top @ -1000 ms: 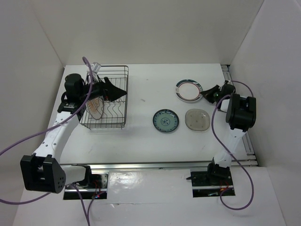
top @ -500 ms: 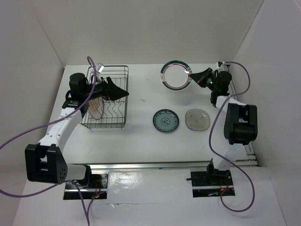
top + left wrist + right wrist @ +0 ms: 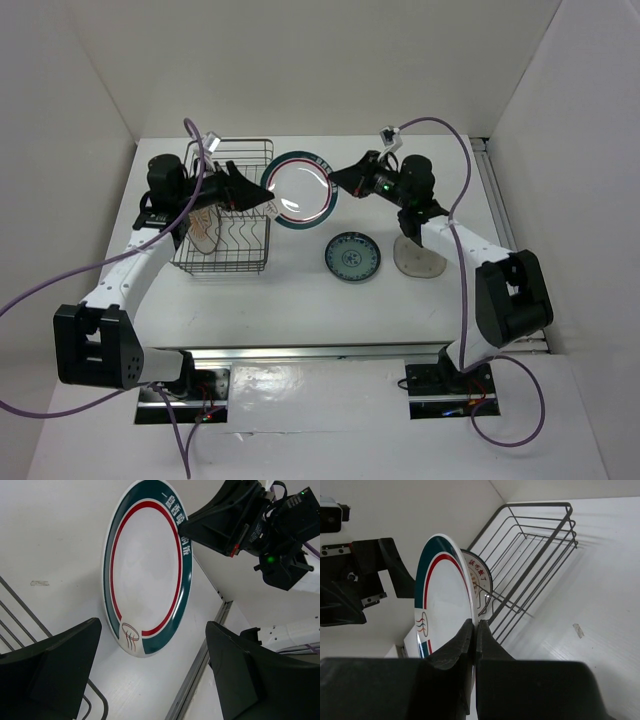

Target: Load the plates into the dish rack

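My right gripper (image 3: 337, 181) is shut on the rim of a white plate with a teal border and red ring (image 3: 300, 188), holding it face up in the air just right of the dish rack (image 3: 240, 262). In the right wrist view the jaws (image 3: 475, 630) pinch the rim of this plate (image 3: 442, 600). My left gripper (image 3: 255, 193) is open and empty over the rack's right side, its fingers (image 3: 50, 670) wide apart facing the plate (image 3: 145, 575). A white plate with an orange pattern (image 3: 205, 228) stands in the rack. The blue-green plate (image 3: 352, 256) and the translucent plate (image 3: 422, 260) lie on the table.
The rack's wire wall (image 3: 530, 555) and the plate inside it (image 3: 481, 577) lie just behind the held plate. The right arm reaches over the translucent plate. Purple cables trail from both arms. White walls enclose the table on three sides.
My right arm lifted the teal-rimmed plate from the far right of the table and carried it left to beside the rack. The left gripper stayed over the rack.
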You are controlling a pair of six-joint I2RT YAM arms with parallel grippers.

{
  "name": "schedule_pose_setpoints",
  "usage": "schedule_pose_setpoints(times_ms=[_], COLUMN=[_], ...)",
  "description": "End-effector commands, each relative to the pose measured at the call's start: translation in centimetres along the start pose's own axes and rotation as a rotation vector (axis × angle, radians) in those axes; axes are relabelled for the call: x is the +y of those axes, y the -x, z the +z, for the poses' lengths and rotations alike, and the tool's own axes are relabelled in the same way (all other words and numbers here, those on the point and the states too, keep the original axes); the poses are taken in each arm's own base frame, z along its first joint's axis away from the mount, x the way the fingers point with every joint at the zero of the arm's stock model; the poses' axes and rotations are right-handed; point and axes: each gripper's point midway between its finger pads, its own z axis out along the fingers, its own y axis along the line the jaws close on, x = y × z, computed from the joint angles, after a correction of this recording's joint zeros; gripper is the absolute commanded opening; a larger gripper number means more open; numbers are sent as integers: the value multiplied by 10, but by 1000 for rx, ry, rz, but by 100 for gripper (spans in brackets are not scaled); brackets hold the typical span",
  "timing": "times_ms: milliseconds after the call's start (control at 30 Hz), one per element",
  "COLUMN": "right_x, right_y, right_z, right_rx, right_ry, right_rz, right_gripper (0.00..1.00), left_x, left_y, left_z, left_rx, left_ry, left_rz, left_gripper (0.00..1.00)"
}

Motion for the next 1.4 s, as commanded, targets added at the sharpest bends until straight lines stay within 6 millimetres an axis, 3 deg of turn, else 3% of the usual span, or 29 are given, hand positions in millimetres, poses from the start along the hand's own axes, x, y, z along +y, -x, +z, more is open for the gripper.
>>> schedule_pose_setpoints(times_ms=[0,167,400,433,633,667,833,900,933,967,1000,1033,1067,1100,1133,1200,1233,1333,1367], right_x=[7,14,42,58,80,87,86,87,87,82,76,76,67,59,55,41,40,27,25], right_y=[19,24,23,29,19,19,11,7,7,4,-2,-2,-7,-10,-11,-17,-20,-24,-27], right_z=[-4,-6,-4,-7,-11,-11,-2,-1,-1,2,3,3,6,7,7,7,4,-3,-3], right_rx=[-62,-82,-65,-74,-45,-44,-24,-19,-19,-11,2,1,11,19,19,25,32,44,55], right_ry=[-9,-17,92,155,247,261,218,214,214,208,197,196,166,127,110,50,44,-18,-25], right_rz=[-53,-58,-15,-28,26,22,-21,-25,-26,-19,-9,-24,-16,-7,-12,-11,-17,-21,-30], right_gripper=[0,0,0,0,0,0,0,0,4,15,62,92,100,100,100,100,100,100,100], left_x=[7,7,12,12,10,10,6,4,4,-2,-6,-9,-7,-19,-13,-4,-4,3,4], left_y=[5,8,3,3,7,7,10,12,12,15,17,24,24,34,52,61,85,103,109], left_z=[1,-1,2,2,2,2,2,1,1,-1,-3,-6,-10,-20,-30,-53,-81,-128,-135], left_rx=[-21,-31,-12,-12,-17,-17,-11,-12,-12,-21,-29,-50,-57,-99,-165,-207,-306,-413,-430], left_ry=[35,58,53,53,50,50,43,42,42,37,33,52,90,115,220,392,537,778,811], left_rz=[37,56,29,29,36,36,44,45,45,58,69,89,93,136,190,222,303,392,408], left_gripper=[99,98,93,93,88,83,0,0,0,0,0,0,0,0,0,0,0,0,0])
